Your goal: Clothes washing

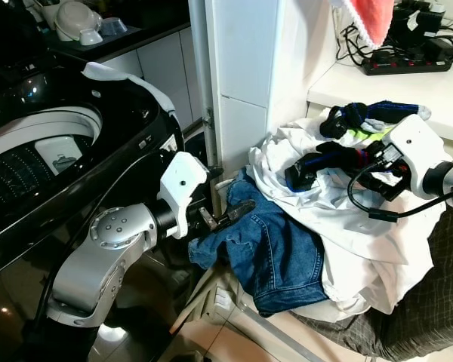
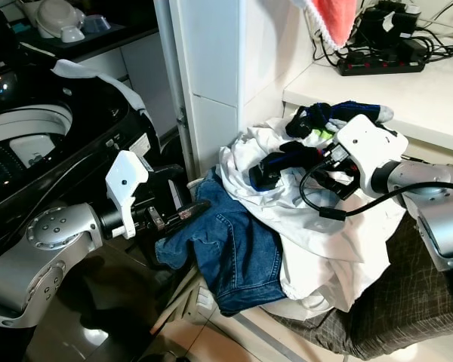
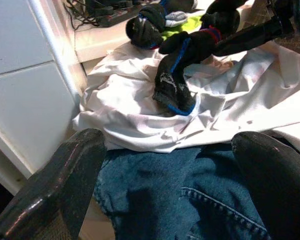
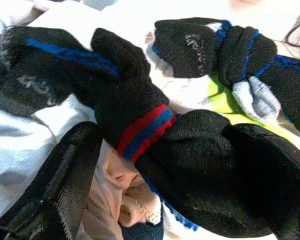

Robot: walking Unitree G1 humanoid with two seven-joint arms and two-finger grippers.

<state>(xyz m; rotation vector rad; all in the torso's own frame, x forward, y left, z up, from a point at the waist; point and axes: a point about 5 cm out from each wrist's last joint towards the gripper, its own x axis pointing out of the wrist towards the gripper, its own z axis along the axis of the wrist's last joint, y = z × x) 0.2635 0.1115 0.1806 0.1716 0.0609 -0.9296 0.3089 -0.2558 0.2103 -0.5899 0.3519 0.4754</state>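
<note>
Clearly the laundry is gathered in one heap to the right of the washing machine [image 1: 53, 151]: a pair of blue jeans [image 1: 275, 253] on the near left slope, a crumpled white sheet or shirt [image 1: 362, 234] over the middle, and a knot of dark socks [image 1: 340, 154] with blue and red bands on top, all piled on a grey checked fabric [image 1: 430, 302] at the near right. The right gripper [image 4: 155, 165] is set into the top of the heap, and in its wrist view its two black fingers are seen spread to either side of a black sock with a red and blue cuff [image 4: 140, 130]; whether the sock is actually pinched cannot be told. The left gripper [image 1: 230, 215] is held at the left edge of the jeans, its fingers parted with the denim lying between and beyond them, nothing yet clamped.

The machine's lid is raised and its ribbed drum is exposed; a small pale item is seen deep in the drum, though what it is cannot be made out. A white cloth [image 1: 128, 79] is draped over the machine's far rim. Judged from this, loading is barely begun: nearly the whole heap is left to be carried across to the left and dropped in.
</note>
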